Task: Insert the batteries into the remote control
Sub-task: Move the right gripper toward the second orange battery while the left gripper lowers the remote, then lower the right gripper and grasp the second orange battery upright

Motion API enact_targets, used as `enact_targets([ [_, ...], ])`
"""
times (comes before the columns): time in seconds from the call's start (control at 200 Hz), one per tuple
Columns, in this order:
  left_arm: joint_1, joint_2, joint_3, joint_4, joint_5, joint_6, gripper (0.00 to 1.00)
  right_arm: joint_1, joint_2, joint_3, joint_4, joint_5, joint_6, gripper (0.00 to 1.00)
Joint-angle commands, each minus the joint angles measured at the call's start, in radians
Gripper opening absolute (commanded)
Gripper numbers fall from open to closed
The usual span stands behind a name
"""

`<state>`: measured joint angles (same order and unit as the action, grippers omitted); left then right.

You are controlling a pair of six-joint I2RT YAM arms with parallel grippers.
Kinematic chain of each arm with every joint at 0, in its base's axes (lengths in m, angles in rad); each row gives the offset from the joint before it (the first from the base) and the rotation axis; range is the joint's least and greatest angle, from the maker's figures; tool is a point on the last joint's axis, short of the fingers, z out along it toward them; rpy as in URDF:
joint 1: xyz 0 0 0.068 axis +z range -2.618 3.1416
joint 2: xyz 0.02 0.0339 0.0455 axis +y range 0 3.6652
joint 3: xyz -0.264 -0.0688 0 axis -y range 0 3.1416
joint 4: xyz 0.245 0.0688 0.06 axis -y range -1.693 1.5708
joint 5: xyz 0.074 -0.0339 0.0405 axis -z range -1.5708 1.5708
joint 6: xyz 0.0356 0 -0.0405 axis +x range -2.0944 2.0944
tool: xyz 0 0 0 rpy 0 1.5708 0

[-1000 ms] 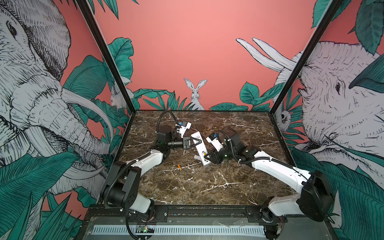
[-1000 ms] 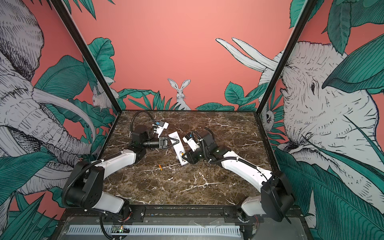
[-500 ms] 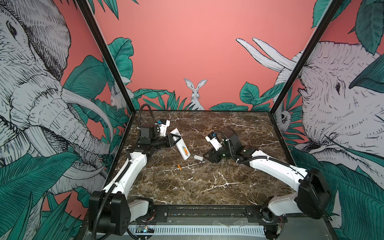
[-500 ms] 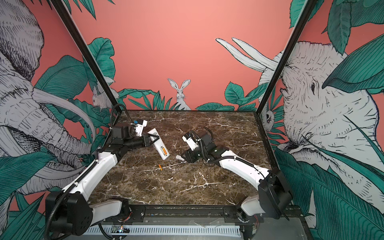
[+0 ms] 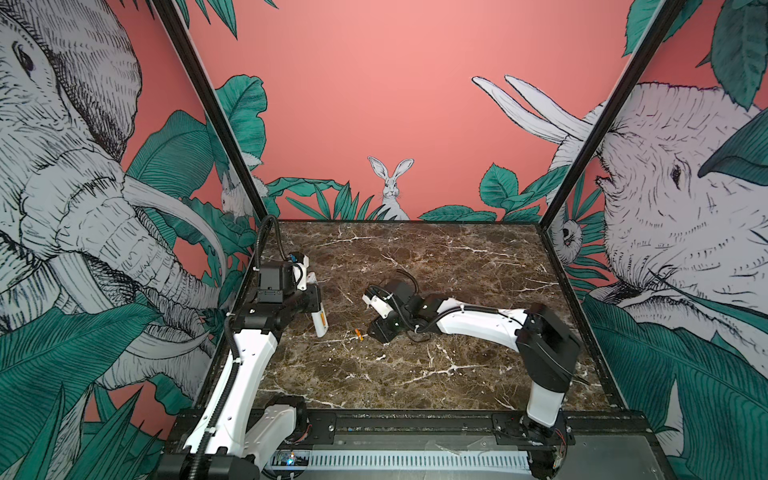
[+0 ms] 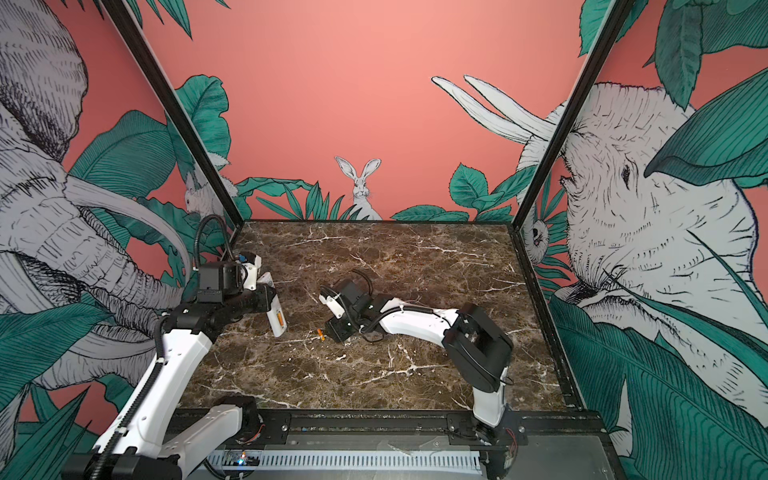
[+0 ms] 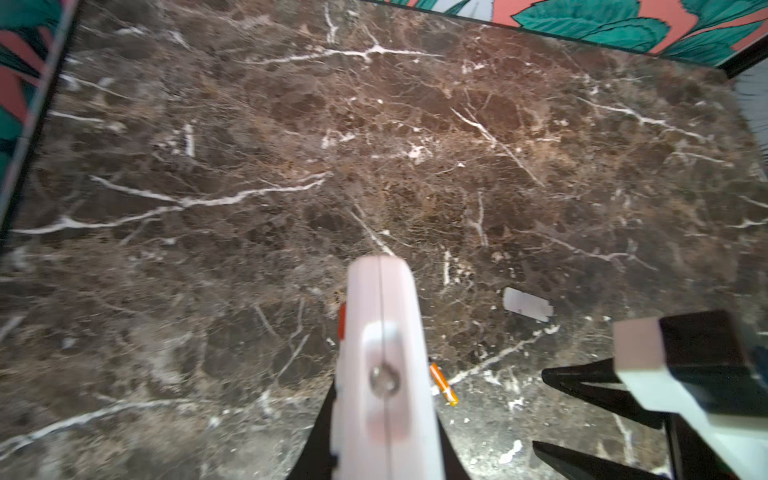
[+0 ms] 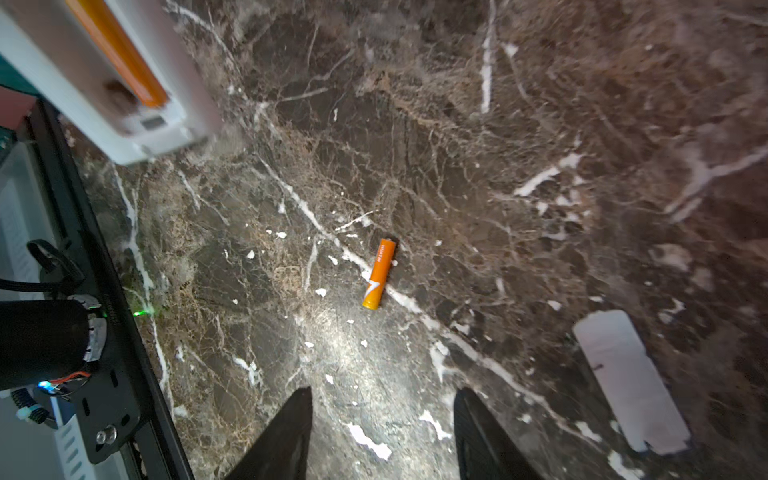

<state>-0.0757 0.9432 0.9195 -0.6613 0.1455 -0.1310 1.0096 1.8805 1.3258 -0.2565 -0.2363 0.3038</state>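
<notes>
**Second cell pickup: state and risks**

Right tool (image 8: 382, 392): fingers apart, nothing between them, low over the bench (image 8: 519, 124). The loose battery (image 8: 379, 274) lies flat on the marble just ahead of the fingertips. Its long axis runs roughly in line with the gap, so closing the fingers would pinch it across its round body. The small white cover (image 8: 629, 380) lies off to one side, apart from the battery.

Farther off, toward the bench's left edge: left tool (image 7: 384, 415) clamped on the remote control (image 5: 319, 322), which is tilted with one end down. Cannot tell whether that end touches the marble. The compartment is open, and the seated battery (image 8: 118, 54) shows orange inside.

Judgement: one cell in, one to go.

What could go wrong:
- The loose cell is round on a hard, smooth surface. If one finger touches first, it rolls or skids out of the gap.
- Coming down too low scrapes the fingertips on the marble.
- With the remote tilted and uncovered, a jolt could shake out the seated cell.
- Pressing the second cell in could lever the remote around the left tool's narrow hold.
- Polarity is unchecked, as the cell's ends are hard to read.
</notes>
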Motion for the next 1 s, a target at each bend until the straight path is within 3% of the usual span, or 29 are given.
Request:
enact_targets([
  [0.0,0.005,-0.059,0.001,-0.054,-0.116,0.062,0.0,0.028,0.054,0.092,-0.056,0.067,0.029,0.52],
  [0.215,0.007,-0.104,-0.003,-0.082,-0.104,0.09,0.0,0.055,0.177,0.226,-0.151,0.155,0.044,0.46],
  [0.665,0.007,-0.133,-0.034,-0.049,-0.05,0.09,0.0,0.072,0.354,0.443,-0.273,0.187,0.045,0.4],
  [0.995,0.005,-0.145,-0.038,-0.047,-0.037,0.088,0.0,0.078,0.428,0.531,-0.338,0.222,0.043,0.28],
])
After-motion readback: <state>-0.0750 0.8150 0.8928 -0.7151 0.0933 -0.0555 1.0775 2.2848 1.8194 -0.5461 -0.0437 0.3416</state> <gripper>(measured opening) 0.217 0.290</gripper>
